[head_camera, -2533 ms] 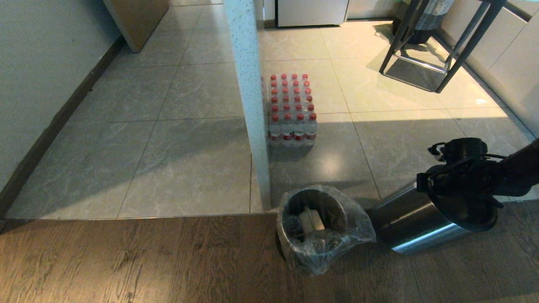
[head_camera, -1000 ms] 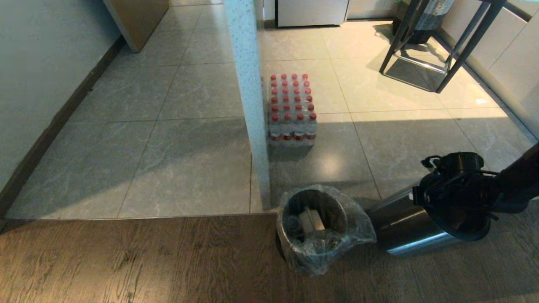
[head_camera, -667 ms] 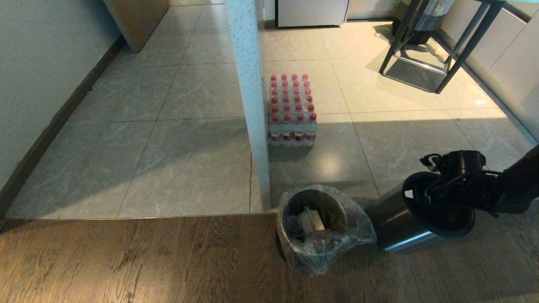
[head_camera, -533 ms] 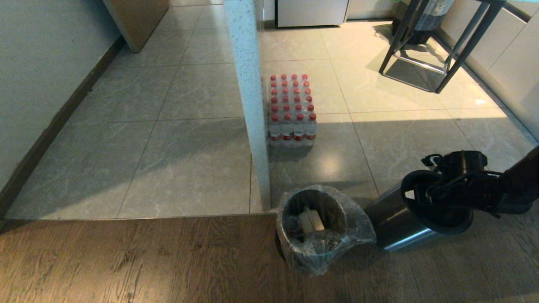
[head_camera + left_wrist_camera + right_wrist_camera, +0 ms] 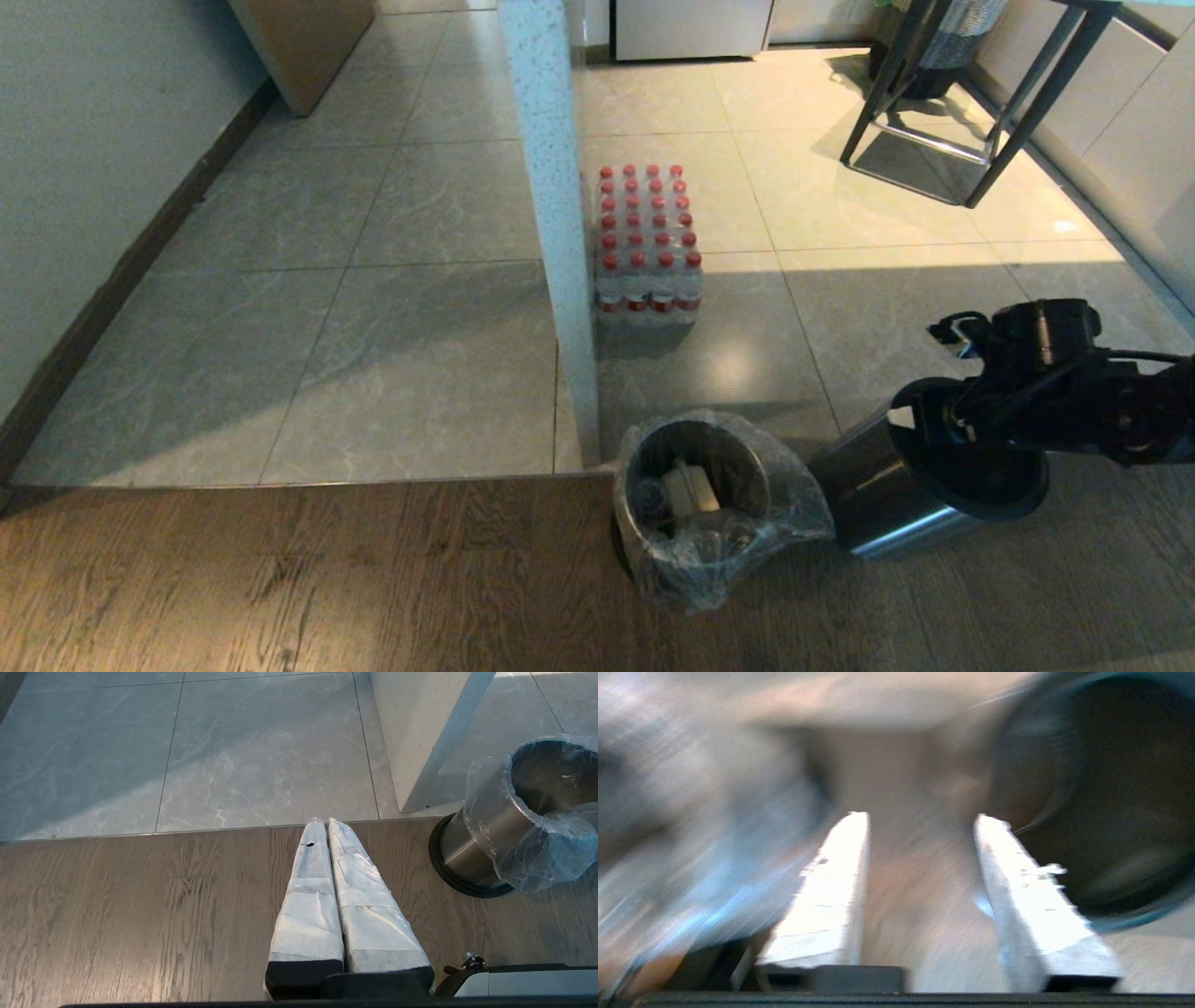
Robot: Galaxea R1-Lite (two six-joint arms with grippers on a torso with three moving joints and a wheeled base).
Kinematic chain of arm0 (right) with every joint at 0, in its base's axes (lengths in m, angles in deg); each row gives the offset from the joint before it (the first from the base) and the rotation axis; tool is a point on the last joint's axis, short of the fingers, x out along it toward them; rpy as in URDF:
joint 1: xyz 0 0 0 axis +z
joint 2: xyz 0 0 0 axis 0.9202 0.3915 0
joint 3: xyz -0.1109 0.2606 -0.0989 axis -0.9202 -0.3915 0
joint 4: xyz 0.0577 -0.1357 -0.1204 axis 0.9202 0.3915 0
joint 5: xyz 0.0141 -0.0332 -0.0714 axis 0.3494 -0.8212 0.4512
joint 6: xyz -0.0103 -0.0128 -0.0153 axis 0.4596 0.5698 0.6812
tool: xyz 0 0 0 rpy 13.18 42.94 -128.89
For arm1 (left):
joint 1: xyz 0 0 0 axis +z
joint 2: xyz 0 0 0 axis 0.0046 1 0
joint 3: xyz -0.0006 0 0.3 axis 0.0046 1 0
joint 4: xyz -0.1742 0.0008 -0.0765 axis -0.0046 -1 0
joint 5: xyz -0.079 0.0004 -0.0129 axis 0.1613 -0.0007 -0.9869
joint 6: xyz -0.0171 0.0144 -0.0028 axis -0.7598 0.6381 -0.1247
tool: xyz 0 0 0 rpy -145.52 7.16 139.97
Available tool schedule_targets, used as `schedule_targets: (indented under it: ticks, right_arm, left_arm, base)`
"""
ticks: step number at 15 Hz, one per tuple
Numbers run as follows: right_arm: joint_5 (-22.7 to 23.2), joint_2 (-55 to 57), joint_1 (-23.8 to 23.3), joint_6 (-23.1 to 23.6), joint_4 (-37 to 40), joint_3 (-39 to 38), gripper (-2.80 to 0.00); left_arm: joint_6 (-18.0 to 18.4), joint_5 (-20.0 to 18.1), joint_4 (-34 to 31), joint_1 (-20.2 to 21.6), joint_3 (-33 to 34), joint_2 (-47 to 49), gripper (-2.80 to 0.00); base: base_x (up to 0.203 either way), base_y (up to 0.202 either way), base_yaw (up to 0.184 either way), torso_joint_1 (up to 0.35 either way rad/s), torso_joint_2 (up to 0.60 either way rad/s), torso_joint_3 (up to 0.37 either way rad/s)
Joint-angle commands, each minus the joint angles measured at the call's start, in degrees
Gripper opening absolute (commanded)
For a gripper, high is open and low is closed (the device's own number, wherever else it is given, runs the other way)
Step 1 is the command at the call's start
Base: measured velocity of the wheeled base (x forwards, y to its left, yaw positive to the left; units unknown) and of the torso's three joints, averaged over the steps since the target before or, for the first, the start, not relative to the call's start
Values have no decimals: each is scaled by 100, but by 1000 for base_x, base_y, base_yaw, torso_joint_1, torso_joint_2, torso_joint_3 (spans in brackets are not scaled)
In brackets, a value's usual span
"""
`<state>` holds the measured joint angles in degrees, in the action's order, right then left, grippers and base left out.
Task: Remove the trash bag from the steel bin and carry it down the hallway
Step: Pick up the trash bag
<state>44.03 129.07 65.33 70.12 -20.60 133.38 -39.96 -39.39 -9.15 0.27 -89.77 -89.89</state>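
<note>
The steel bin (image 5: 742,467) stands upright on the wood floor beside a pillar, lined with the clear trash bag (image 5: 794,523), whose edge is folded over the rim. Pale scraps lie inside. The left wrist view shows the same steel bin (image 5: 460,858) and trash bag (image 5: 537,858). A second steel cylinder (image 5: 878,485) with a black rim stands upright just right of it. My right gripper (image 5: 924,420) hovers open at that cylinder's mouth, nothing between its fingers (image 5: 831,882). My left gripper (image 5: 322,821) is shut and empty, left of the bin.
A white speckled pillar (image 5: 551,233) rises just behind the bin. A shrink-wrapped pack of red-capped bottles (image 5: 649,243) sits beyond it. Black stool legs (image 5: 971,103) stand at the far right. Grey tiles (image 5: 373,280) run back along the left wall.
My right gripper lowered the tipped cylinder to the floor, opened and let go of its rim, then rose a little. The cylinder shifted slightly left. The bin and bag stayed put.
</note>
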Motion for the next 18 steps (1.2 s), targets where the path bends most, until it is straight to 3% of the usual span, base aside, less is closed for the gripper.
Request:
schedule_targets:
  ticks: [1, 4, 7, 10, 16, 17, 18]
  right_arm:
    - [14, -845, 473, -3, 805, -417, -280]
    - [462, -893, 836, -351, 1412, -548, -280]
    - [663, -438, 1064, -476, 1479, -388, -280]
    - [1245, -77, 1164, -697, 1467, -119, -280]
    - [1266, 654, 1460, -573, 1411, 458, -280]
    - [1285, 726, 1463, -565, 1292, 540, 0]
    - [1269, 826, 1465, -516, 1206, 568, 0]
  left_arm:
    - [0, 0, 3, 0, 0, 0, -280]
    - [0, 0, 3, 0, 0, 0, -280]
    - [0, 0, 3, 0, 0, 0, -280]
    - [0, 0, 3, 0, 0, 0, -280]
    - [0, 0, 3, 0, 0, 0, -280]
    - [0, 0, 3, 0, 0, 0, -280]
    - [0, 0, 3, 0, 0, 0, -280]
  base:
    - [0, 0, 0, 0, 0, 0]
    - [0, 0, 0, 0, 0, 0]
    - [0, 0, 0, 0, 0, 0]
    - [0, 0, 0, 0, 0, 0]
    - [0, 0, 0, 0, 0, 0]
    - [0, 0, 0, 0, 0, 0]
    - [0, 0, 0, 0, 0, 0]
